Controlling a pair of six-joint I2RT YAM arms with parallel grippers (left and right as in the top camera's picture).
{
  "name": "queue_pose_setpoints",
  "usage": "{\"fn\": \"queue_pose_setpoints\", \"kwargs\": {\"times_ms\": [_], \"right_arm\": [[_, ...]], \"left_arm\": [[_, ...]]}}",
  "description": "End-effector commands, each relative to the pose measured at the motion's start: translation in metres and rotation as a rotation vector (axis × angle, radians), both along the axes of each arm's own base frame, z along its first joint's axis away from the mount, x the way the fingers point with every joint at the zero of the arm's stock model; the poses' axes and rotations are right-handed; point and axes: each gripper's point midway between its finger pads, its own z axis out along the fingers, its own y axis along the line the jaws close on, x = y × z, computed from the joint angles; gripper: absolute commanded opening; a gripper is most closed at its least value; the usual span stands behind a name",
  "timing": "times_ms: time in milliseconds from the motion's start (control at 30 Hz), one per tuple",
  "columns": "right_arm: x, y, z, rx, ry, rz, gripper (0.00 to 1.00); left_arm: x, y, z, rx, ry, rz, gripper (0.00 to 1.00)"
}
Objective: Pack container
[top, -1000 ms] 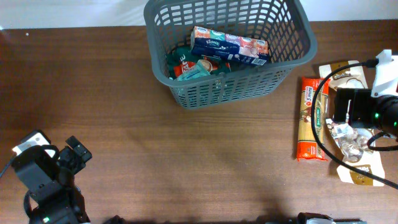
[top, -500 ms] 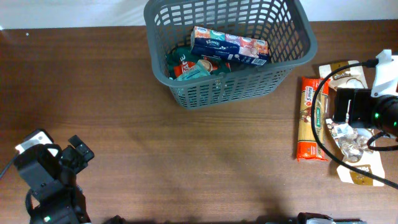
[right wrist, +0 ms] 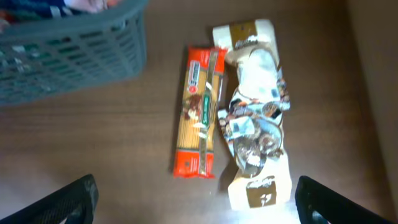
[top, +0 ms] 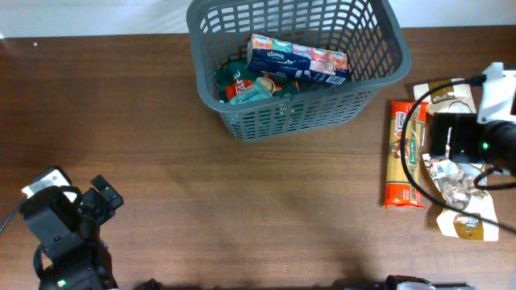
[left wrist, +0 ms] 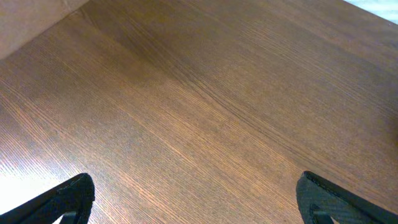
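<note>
While its two black fingertips stood far apart at the bottom corners of the left wrist view, the left gripper (left wrist: 196,202) was wide open and held nothing, and only bare wood grain lay under it. The right gripper (right wrist: 196,200) was spread just as wide and was also empty, above the lower end of a long orange-red plastic packet of spaghetti (right wrist: 199,118). Just beside that packet lay a cream and brown paper bag with a clear window (right wrist: 256,124). Its content was too blurred to name, and from above the right arm (top: 476,141) covered much of it.

The large dark grey plastic basket with slotted sides (top: 298,113) stood at the far middle of the brown wooden table (top: 242,201), well apart from both grippers. Its far rim was cut off by the picture edge. Inside it, a blue cardboard box of tissues (top: 297,58) touched a teal and red packet (top: 242,84), which was half hidden. A white strip (top: 81,16) ran behind the table. I counted one basket, two items inside it and two outside.
</note>
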Motion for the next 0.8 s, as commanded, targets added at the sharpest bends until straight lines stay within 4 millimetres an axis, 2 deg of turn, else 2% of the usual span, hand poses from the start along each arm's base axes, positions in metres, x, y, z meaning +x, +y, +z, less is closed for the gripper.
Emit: {"fn": "queue_pose_setpoints", "kwargs": {"times_ms": [0, 167, 300, 500, 667, 767], "right_arm": [[0.012, -0.017, -0.025, 0.000, 0.115, -0.113, 0.99], [0.014, -0.052, -0.060, 0.021, 0.276, -0.298, 0.99], [0.013, -0.079, -0.078, 0.115, 0.323, -0.399, 0.99], [0.018, -0.101, -0.082, 0.295, 0.252, -0.409, 0.99], [0.018, -0.125, -0.085, 0.315, 0.218, -0.474, 0.99], [0.020, -0.132, -0.096, 0.333, 0.246, -0.491, 0.99]], "left_arm": [[-0.002, 0.000, -0.001, 0.000, 0.000, 0.010, 0.99], [-0.002, 0.000, -0.001, 0.000, 0.000, 0.010, 0.99], [-0.002, 0.000, -0.001, 0.000, 0.000, 0.010, 0.99], [-0.002, 0.000, -0.001, 0.000, -0.001, 0.010, 0.99], [-0.002, 0.000, -0.001, 0.000, -0.001, 0.010, 0.99], [-0.002, 0.000, -0.001, 0.000, -0.001, 0.010, 0.99]]}}
